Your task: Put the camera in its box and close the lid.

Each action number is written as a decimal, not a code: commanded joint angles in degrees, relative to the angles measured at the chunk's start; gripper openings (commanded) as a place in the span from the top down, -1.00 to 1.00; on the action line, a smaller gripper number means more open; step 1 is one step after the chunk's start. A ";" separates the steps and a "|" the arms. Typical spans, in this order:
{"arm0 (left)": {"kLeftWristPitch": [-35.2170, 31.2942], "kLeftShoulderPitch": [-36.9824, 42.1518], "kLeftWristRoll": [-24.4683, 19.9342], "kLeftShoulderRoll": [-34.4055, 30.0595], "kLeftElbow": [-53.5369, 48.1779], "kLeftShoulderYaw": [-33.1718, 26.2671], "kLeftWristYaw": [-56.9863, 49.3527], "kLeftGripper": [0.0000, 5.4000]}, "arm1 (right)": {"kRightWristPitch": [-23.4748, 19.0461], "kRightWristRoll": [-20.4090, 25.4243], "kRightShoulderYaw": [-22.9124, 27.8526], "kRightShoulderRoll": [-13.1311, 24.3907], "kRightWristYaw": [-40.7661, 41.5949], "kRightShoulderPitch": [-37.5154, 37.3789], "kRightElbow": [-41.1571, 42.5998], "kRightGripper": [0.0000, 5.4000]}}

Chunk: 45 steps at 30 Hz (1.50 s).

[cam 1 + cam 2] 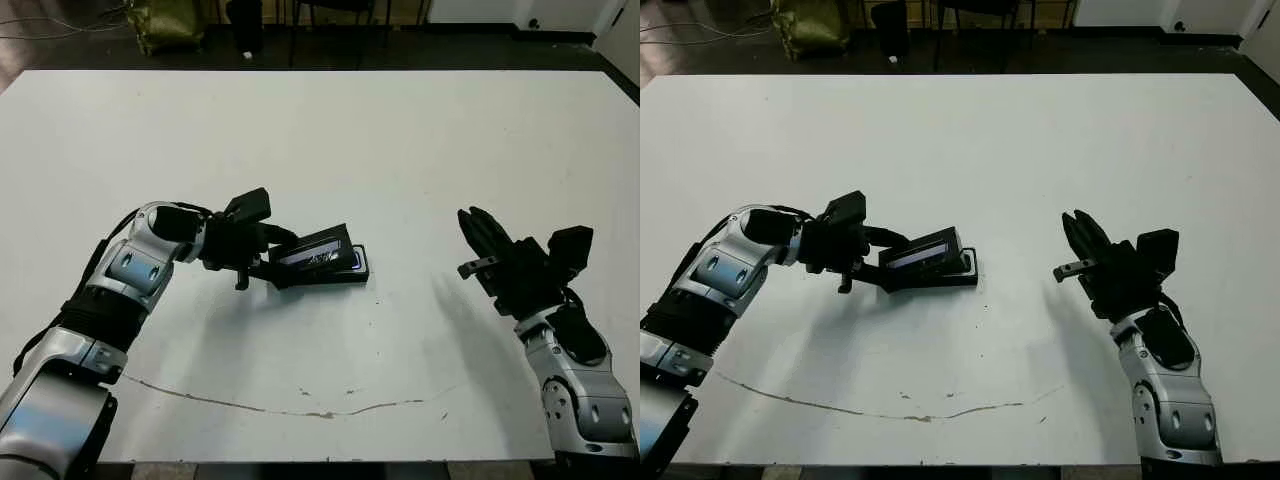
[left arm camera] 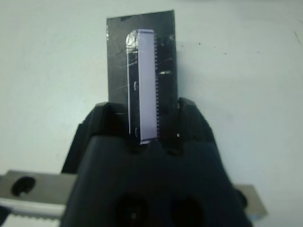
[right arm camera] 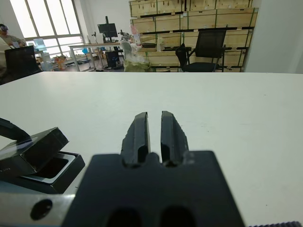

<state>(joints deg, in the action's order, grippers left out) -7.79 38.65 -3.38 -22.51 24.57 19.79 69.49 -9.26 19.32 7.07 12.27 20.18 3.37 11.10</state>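
My left gripper is shut on the near end of the lid, a flat black cover with a silvery-bluish strip. It holds the lid tilted, far end up, over the box, a shallow black tray on the table's middle. The camera lies in the box; only its bluish-purple end shows past the lid. The left wrist view looks along the lid, pinched between the two fingers. My right gripper hovers shut to the right of the box, holding nothing. From its wrist view, the box and raised lid are apart from it.
A thin dark crack line runs across the white table near its front edge. Beyond the far edge are a dark floor and chair legs. The right wrist view shows an office with desks and crates, and a person at the far left.
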 commanded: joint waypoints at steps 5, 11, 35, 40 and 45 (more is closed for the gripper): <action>0.18 0.70 1.98 1.31 1.79 1.76 0.01 0.30 | 0.46 0.09 0.17 0.08 0.48 -1.29 -0.72 1.00; -0.31 2.48 3.40 2.40 3.45 2.93 0.16 0.30 | 0.66 0.05 0.13 0.09 0.35 -1.74 -0.45 1.00; 0.79 4.69 9.93 6.52 6.03 8.08 -1.53 0.30 | 0.28 0.27 0.53 -0.33 -0.70 -2.71 0.43 1.00; 0.92 5.35 11.69 5.89 6.22 10.15 -0.44 0.31 | -0.10 0.71 0.58 -0.35 -0.60 -2.54 0.55 1.00; -0.52 6.73 13.43 5.20 6.46 12.67 1.38 0.33 | 0.22 0.38 0.54 -0.32 -0.66 -2.64 0.75 1.00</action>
<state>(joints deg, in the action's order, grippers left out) -7.33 47.42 7.22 -17.86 29.31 29.24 70.18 -8.69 19.81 7.38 11.97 19.93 1.55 12.25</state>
